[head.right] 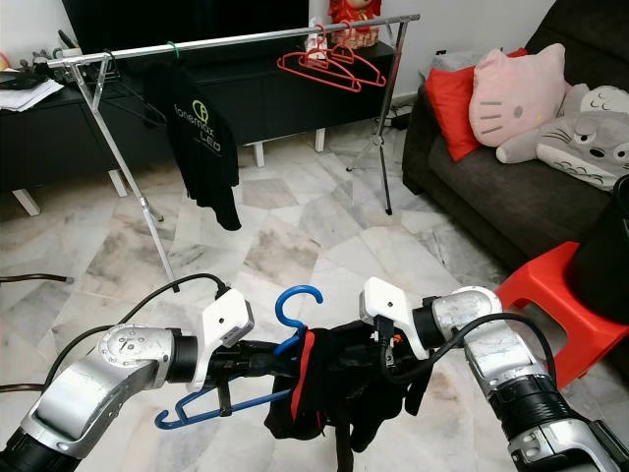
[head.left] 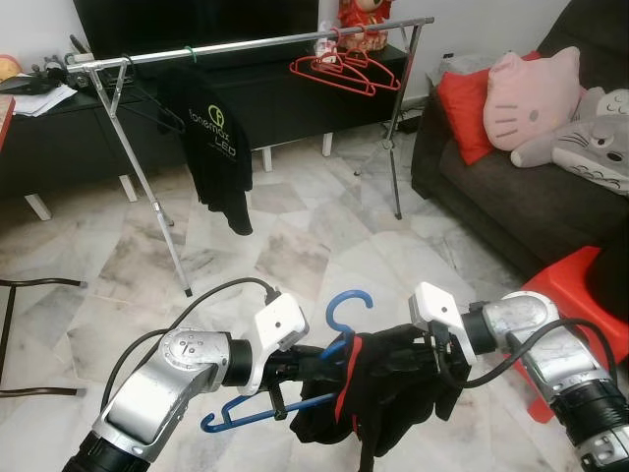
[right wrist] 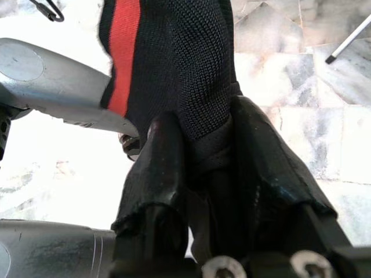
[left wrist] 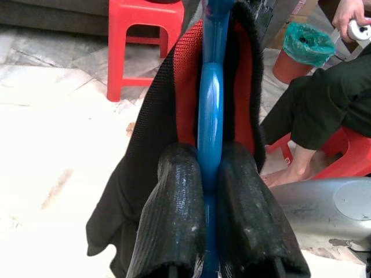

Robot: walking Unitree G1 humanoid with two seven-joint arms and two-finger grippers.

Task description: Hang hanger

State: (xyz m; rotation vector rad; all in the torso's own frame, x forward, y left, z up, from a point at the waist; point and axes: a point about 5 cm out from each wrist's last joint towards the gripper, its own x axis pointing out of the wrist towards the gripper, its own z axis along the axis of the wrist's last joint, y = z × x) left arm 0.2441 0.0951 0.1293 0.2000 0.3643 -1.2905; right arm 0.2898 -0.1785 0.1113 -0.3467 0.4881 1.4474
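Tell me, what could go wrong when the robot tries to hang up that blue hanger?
The black shirt sits bunched on the blue hanger, so it might slide off as the left gripper and right gripper lift it. The rail is far off across the floor, so walking may shake it loose. The hook could also snag the red hangers.

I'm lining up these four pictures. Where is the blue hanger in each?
Left eye: blue hanger low centre, between both grippers.
Right eye: low centre.
Left wrist: upright between the black fingers.
Right wrist: cannot make it out; black garment there.
Shared landmark: that black garment.
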